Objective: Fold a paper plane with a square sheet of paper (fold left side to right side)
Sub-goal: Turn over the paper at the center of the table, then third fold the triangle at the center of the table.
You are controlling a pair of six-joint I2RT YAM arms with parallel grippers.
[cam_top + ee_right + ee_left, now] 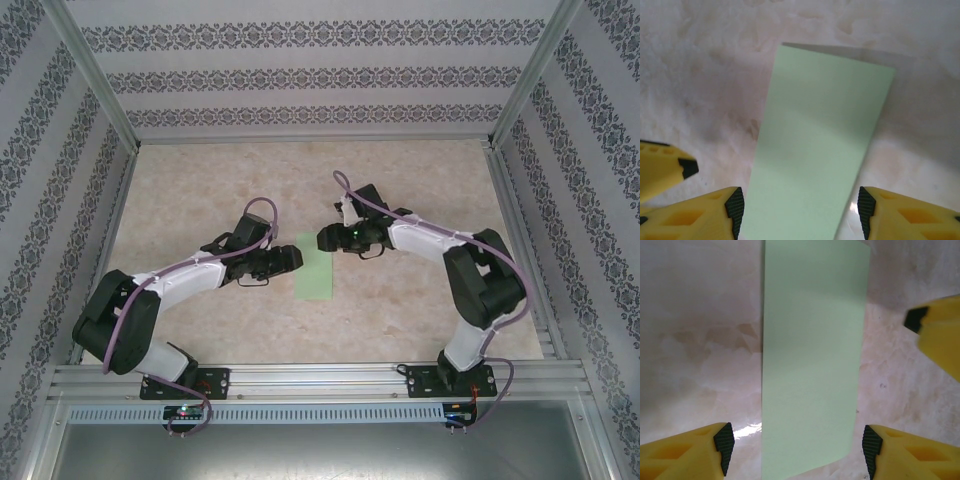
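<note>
**A:** Currently, in the top view, the sheet of paper lies on the table near its centre. It shows as a narrow upright rectangle, not a square. I read that as the left-to-right half fold already made, though the doubled layers cannot be told apart.

**B:** Grippers?

**A:** The left gripper is at the sheet's 10 o'clock corner. The right gripper is at its 12 o'clock edge, and the two are close together. In the left wrist view the jaws stand apart, pads either side of the strip, holding nothing. In the right wrist view that gripper is likewise spread, pads flanking the strip, nothing clamped. I cannot tell whether any pad touches the paper.

**B:** Step in hand?

**A:** Probably setting the crease of the half fold. In the right wrist view the far edge throws a shadow toward 12 o'clock, so it may sit slightly lifted.

**B:** Next move?

**A:** Likely pressing along the fold, with one gripper pinning the strip so the thin paper cannot slide. The nose corners would then need a fingertip under a single layer, which is delicate.
</note>
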